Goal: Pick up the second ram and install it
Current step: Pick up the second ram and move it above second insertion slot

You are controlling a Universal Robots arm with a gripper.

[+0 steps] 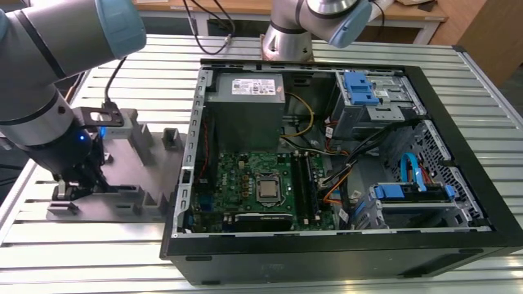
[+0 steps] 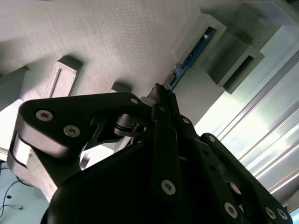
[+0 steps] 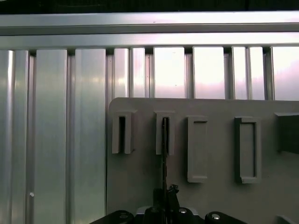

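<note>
Gripper (image 1: 72, 188) low over the grey slotted holder (image 1: 135, 177), which lies on the ribbed metal table (image 1: 90, 257), on the exterior view's left of the open computer case (image 1: 327, 248). In both wrist views the second ram (image 2: 180, 70) (image 3: 164, 135) stands on edge. Its far end sits in one of the holder's slots and its near end between the fingers (image 2: 164, 109), which are drawn narrow and pinch it.
</note>
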